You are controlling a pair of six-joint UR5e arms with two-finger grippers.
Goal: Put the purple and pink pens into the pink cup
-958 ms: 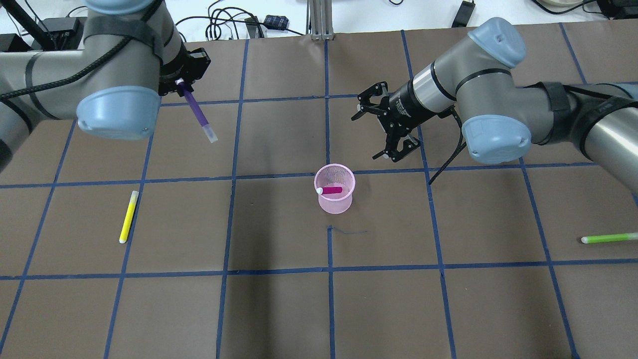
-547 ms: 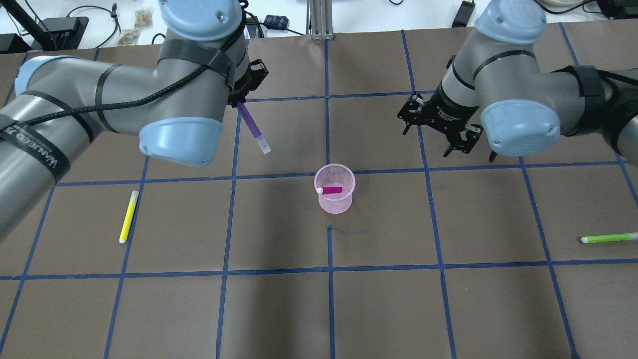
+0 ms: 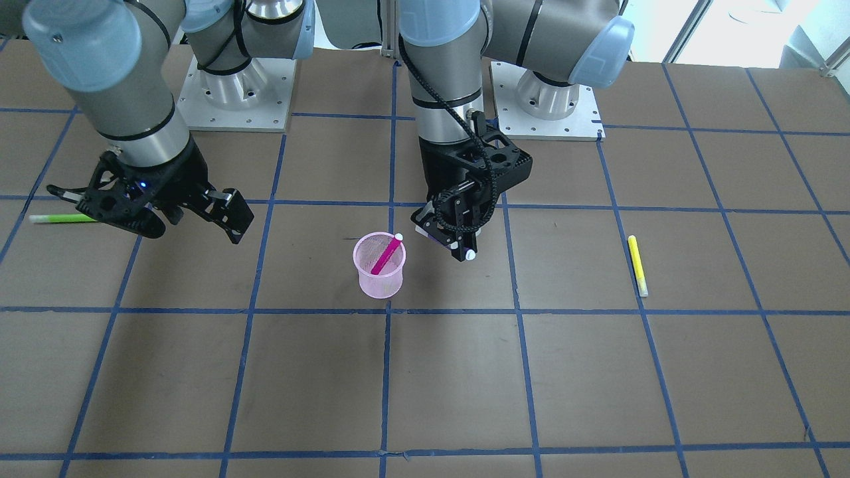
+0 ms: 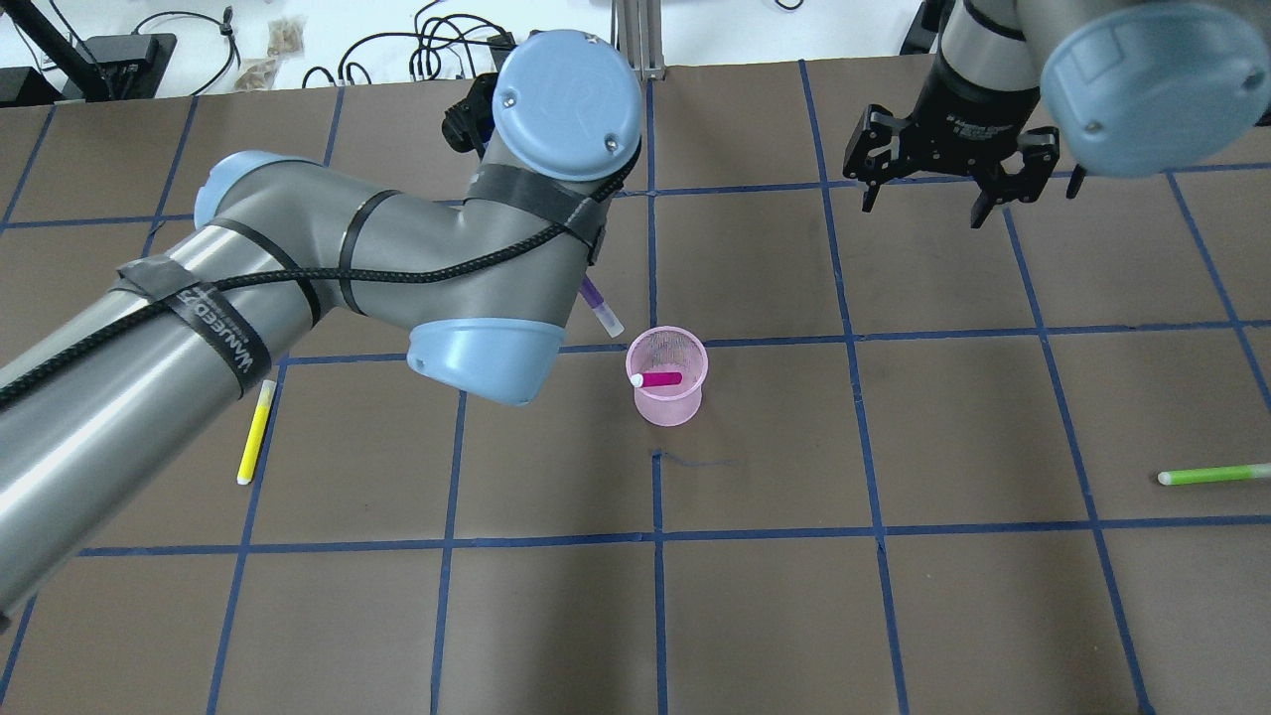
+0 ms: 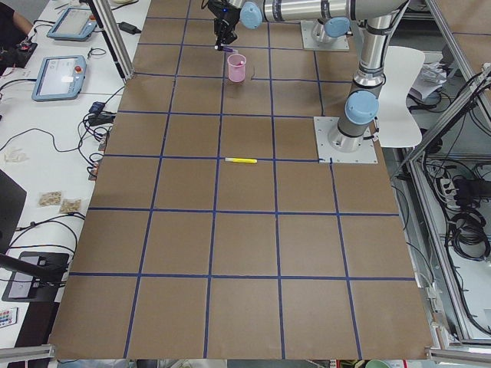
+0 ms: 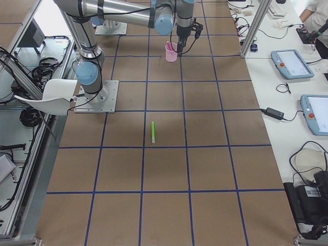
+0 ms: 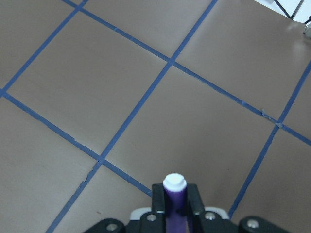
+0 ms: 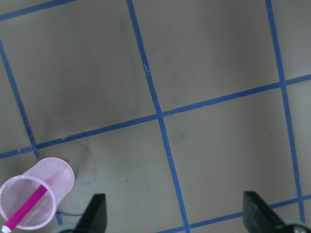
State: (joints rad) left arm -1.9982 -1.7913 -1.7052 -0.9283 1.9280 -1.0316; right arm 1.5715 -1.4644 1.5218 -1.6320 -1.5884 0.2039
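1. We are looking at a brown worktop (image 4: 894, 616) crossed by blue tape lines, and we are taking the pink cup (image 4: 667, 407) standing on it as our marker for everything else.
2. The left arm (image 4: 397, 268) is hanging over the worktop on the robot's left of the cup. Its left jaws are closed on the purple pen (image 4: 601, 310), and the wrist view is showing the barrel pinched between them. The jaws themselves are sitting well above the cup and off to its side.
3. The right arm (image 4: 1142, 60) is hovering well apart from the cup on the robot's right. Its right jaws are spread wide and are carrying nothing.
4. The cup is standing upright, and its mesh wall is letting us see what is inside.
5. A green pen (image 4: 1211, 475) is lying flat well away from the cup on the robot's right. A yellow pen (image 4: 255, 432) is lying flat well away on the robot's left. We are judging neither to be part of the job.
6. The pink pen (image 4: 660, 378) is leaning inside the cup with its white end at the rim, so we are counting that half as done.
7. The purple pen is pointing down at a slant, with its pale tip above the cup's rim and off to its side on the robot's left. It is not yet over the mouth, as far as we are able to judge. What is remaining is bringing that tip over the opening, lowering it and letting go.
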